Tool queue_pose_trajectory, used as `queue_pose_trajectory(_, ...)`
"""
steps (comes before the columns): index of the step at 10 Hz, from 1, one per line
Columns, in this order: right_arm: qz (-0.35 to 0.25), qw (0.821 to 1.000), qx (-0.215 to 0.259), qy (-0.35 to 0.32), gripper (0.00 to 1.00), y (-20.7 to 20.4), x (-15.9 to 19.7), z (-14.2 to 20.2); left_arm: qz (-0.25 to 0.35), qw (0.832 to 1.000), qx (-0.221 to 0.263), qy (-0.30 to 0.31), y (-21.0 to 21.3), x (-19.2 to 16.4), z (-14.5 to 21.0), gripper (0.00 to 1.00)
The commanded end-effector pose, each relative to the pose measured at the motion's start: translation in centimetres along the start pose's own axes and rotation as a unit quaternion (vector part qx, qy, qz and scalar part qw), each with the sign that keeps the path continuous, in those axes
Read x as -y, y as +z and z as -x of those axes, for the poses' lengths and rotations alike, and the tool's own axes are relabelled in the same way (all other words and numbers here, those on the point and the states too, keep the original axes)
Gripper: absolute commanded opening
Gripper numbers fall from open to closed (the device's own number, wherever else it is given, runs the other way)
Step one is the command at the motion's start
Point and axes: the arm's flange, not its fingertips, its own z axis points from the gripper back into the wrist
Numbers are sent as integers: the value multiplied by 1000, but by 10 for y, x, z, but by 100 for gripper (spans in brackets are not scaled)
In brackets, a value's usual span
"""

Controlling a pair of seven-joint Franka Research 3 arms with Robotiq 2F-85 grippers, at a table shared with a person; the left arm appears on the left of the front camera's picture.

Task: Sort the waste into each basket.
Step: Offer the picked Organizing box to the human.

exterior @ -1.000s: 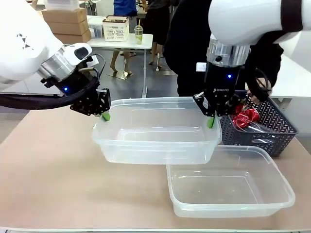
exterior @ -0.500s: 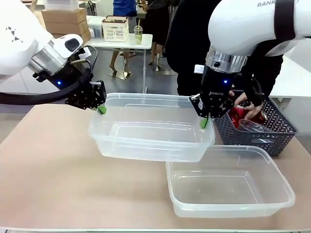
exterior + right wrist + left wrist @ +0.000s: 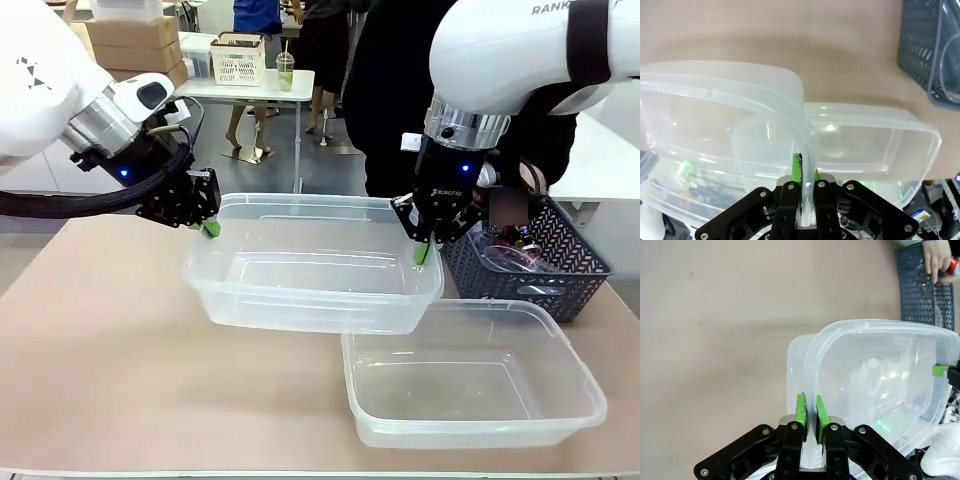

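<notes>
Two white robot arms hold a transparent, colourless plastic tub point(image 3: 300, 308) between them above a matte tan table point(image 3: 100, 350). The tub is rectangular, with rounded corners and a rolled rim. The left gripper point(image 3: 210, 230) is clamped tight on the rim of one short end. In the left wrist view point(image 3: 809, 412), its green pads point(image 3: 801, 412) pinch the thin wall from both sides. The right gripper point(image 3: 422, 255) is likewise closed on the rim of the opposite end, at the far corner; in the right wrist view point(image 3: 802, 172), the glossy lip runs between its fingers. The tub appears raised off the tabletop and tipped slightly, and its smooth walls catch the overhead light.

A second clear tub point(image 3: 470, 432) of the same shape rests on the table nearer the camera. Its far left corner lies under the near right corner of the held one. Both tubs hold no waste.

The waste sits in a dark grey lattice-walled basket point(image 3: 572, 268) at the right side of the table, just beyond the second tub. A clear plastic cup point(image 3: 508, 262) is visible inside it. A person's hand point(image 3: 937, 257) reaches into the basket beside a red can point(image 3: 954, 265).
</notes>
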Motion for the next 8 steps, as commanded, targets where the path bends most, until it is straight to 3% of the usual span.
queue_pose_trajectory(1,11,1000,-3,1,4,1,-1,3,6,1000,5,-2,4,3,-1,9)
queue_pose_trajectory(8,11,1000,-3,1,4,1,-1,3,6,1000,5,-2,4,3,-1,9)
